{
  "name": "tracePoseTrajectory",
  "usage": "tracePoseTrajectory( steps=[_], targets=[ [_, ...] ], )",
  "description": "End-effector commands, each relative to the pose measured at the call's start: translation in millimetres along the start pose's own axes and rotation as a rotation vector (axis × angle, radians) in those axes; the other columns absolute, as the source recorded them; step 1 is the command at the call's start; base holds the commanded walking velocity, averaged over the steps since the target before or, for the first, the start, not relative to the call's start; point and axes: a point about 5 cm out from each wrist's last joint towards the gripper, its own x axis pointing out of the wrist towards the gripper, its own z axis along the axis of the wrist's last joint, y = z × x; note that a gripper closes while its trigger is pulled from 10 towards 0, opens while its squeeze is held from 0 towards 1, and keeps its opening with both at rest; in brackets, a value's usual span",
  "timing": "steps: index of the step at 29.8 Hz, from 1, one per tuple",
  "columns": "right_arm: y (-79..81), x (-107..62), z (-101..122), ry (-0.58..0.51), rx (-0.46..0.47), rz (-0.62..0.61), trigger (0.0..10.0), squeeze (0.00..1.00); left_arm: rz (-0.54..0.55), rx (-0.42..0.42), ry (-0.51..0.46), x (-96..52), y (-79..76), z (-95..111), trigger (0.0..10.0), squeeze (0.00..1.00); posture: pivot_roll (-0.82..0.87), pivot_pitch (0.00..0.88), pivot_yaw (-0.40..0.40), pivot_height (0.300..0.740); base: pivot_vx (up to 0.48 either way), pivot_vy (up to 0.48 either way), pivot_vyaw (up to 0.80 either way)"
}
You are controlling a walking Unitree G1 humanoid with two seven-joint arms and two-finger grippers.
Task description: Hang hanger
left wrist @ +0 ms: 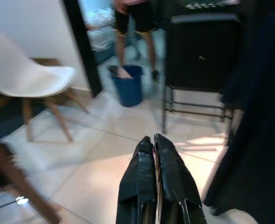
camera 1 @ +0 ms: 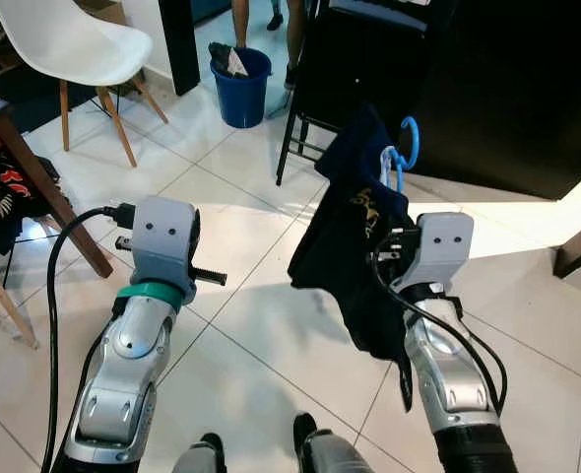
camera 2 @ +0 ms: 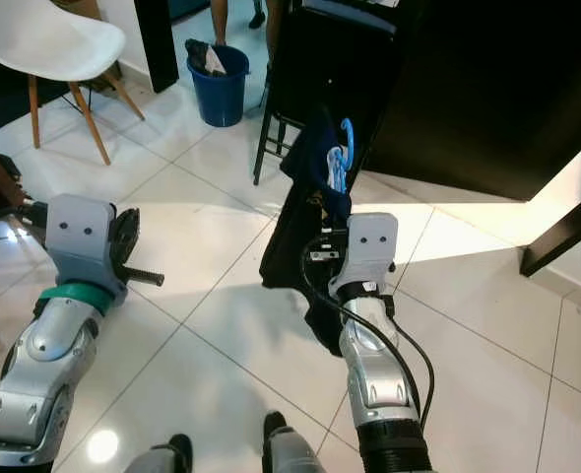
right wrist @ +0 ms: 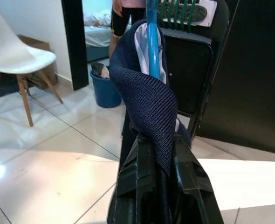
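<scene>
Black folding metal chair point(camera 1: 340, 69) stands ahead.

Dark navy cloth garment point(camera 1: 355, 227), soft and limp, drapes from light blue plastic hanger point(camera 1: 405, 148); hook points up, ready for rail.

Right gripper point(right wrist: 163, 154) clamps fabric folds below hanger neck, holds load high above glossy white tiled floor point(camera 1: 271, 325).

Left gripper point(left wrist: 154, 149), fingers pressed together, empty, kept aside.

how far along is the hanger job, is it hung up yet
Not hung yet. Done: the right gripper is shut on the dark navy shirt, which is on the blue hanger. In hand: it holds the hanger up over the tiled floor, near the black folding chair. Left: the hook rests on nothing, and I can't make out a rail. The left gripper is shut and holds nothing.
</scene>
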Motion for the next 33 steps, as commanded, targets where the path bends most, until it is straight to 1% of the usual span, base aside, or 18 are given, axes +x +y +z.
tracePoseTrajectory(
  steps=[1, 9, 11, 18, 19, 20, 22, 25, 27, 30, 32, 33],
  targets=[
    [-2.8, 1.2, 4.0, -0.036, -0.014, -0.006, 10.0, 0.0, 0.004, 0.0, 0.02, -1.4, 0.0, -6.3, 10.0, 0.0, -0.02, 0.078, -0.003, 0.74, -0.364, 0.0, 0.0],
    [-5.5, 1.3, 3.2, -0.034, -0.017, -0.018, 10.0, 0.0, 0.003, -0.003, 0.021, 1.7, 0.6, -6.4, 10.0, 0.0, -0.02, 0.079, 0.002, 0.74, -0.337, 0.0, 0.0],
    [-6.7, 0.7, 2.8, -0.033, -0.021, -0.019, 10.0, 0.0, 0.005, -0.007, 0.022, 2.0, 0.3, -6.4, 10.0, 0.0, -0.03, 0.081, 0.003, 0.74, 0.0, 0.0, -0.28],
    [-8.9, 0.3, 2.2, -0.025, -0.018, -0.022, 10.0, 0.0, 0.002, -0.043, 0.051, 1.5, -2.5, -8.5, 10.0, 0.0, -0.03, 0.081, 0.003, 0.74, 0.0, 0.0, -0.8],
    [-9.2, 0.4, 2.2, -0.026, -0.021, -0.02, 10.0, 0.0, 0.009, -0.067, 0.068, 1.6, -3.7, -9.5, 10.0, 0.0, -0.03, 0.078, 0.002, 0.74, 0.0, 0.0, -0.8],
    [-9.2, 0.4, 2.2, -0.026, -0.021, -0.02, 10.0, 0.0, 0.009, -0.067, 0.068, 1.6, -3.7, -9.5, 10.0, 0.0, -0.03, 0.078, 0.002, 0.74, 0.0, 0.0, -0.8],
    [-10.0, 0.9, 1.8, -0.025, -0.025, -0.018, 10.0, 0.0, 0.017, -0.105, 0.094, 1.9, -6.2, -11.4, 10.0, 0.0, -0.03, 0.076, 0.002, 0.74, 0.0, 0.0, -0.8],
    [-10.5, 0.9, 0.8, -0.022, -0.027, -0.017, 10.0, 0.0, 0.007, -0.106, 0.103, 2.0, -8.6, -12.9, 10.0, 0.0, -0.03, 0.074, 0.002, 0.74, 0.0, 0.0, -0.8],
    [-11.0, 0.7, -0.6, -0.017, -0.029, -0.016, 10.0, 0.0, -0.006, -0.093, 0.109, 1.6, -10.8, -14.9, 10.0, 0.0, -0.03, 0.074, 0.002, 0.74, 0.0, 0.0, -0.8],
    [-11.1, -1.0, -4.7, -0.004, -0.035, -0.011, 10.0, 0.0, -0.029, -0.067, 0.135, -1.2, -14.2, -23.4, 10.0, 0.0, -0.03, 0.069, 0.004, 0.74, 0.0, 0.0, -0.8],
    [-11.1, -1.0, -4.7, -0.004, -0.035, -0.011, 10.0, 0.0, -0.029, -0.067, 0.135, -1.2, -14.2, -23.4, 10.0, 0.0, -0.03, 0.069, 0.004, 0.74, 0.0, 0.0, -0.8],
    [-11.0, -1.8, -6.2, 0.001, -0.034, -0.011, 10.0, 0.0, -0.035, -0.062, 0.153, -2.5, -15.0, -27.4, 10.0, 0.0, -0.03, 0.066, 0.005, 0.74, 0.0, 0.0, -0.8]
  ],
)
